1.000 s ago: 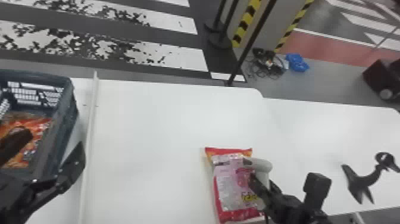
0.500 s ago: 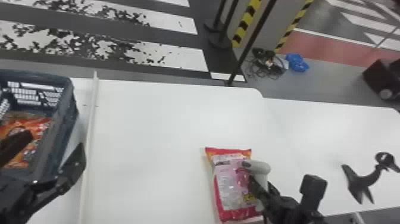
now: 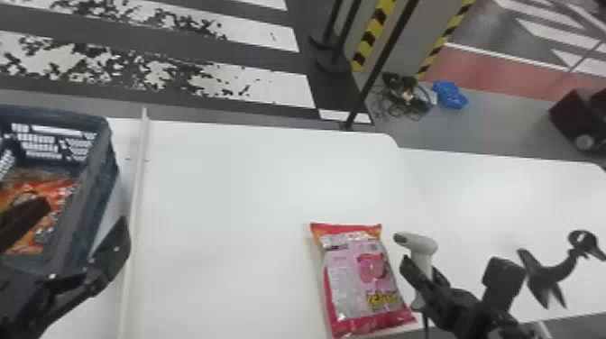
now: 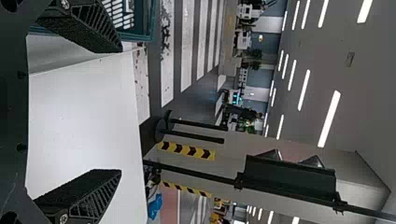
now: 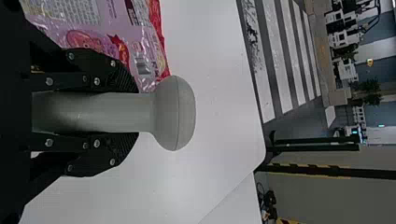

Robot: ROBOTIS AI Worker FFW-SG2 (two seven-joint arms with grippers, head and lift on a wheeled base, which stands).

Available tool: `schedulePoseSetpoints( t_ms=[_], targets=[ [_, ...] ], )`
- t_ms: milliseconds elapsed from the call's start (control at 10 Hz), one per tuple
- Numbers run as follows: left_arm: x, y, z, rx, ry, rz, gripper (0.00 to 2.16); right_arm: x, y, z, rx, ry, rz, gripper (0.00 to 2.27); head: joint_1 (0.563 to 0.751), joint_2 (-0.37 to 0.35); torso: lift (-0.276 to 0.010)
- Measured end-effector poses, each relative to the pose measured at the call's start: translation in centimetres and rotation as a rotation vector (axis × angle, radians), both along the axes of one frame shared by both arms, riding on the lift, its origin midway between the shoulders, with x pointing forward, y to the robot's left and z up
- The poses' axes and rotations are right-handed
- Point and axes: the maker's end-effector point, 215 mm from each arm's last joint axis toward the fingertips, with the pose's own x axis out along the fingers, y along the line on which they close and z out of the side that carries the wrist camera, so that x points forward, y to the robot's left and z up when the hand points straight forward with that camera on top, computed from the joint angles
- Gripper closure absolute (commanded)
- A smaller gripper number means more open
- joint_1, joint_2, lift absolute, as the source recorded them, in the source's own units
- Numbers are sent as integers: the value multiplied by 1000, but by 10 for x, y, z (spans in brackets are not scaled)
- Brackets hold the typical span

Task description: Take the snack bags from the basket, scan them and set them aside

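While the snack bag lies on the white table, I hold the scanner beside it.
Right of the bag, my right gripper clamps the scanner's handle; well left of it, my left gripper hangs near the basket, jaws apart.

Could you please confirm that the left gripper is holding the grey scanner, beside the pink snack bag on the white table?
Not quite: the right gripper holds the grey scanner, as the right wrist view shows, beside the pink snack bag on the white table.
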Motion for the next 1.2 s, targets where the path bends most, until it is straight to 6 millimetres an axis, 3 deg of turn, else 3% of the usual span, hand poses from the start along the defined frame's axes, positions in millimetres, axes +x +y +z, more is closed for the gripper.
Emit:
schedulePoseSetpoints(
  t_ms=[300, 600, 900, 1200],
  targets=[
    [-4, 0, 3, 3, 1, -4, 73, 11, -86, -10, -60, 24, -93, 2246, 695, -350, -75],
    [-9, -3, 2, 10, 5, -6, 73, 28, -137, -28, -124, 30, -105, 2246, 695, -350, -75],
    [-14, -8, 1, 20, 8, -9, 73, 57, -130, -32, -135, -30, 55, 2246, 695, -350, -75],
    [-16, -12, -1, 24, 12, -10, 73, 66, -123, -43, -160, -57, 132, 2246, 695, -350, -75]
  ],
)
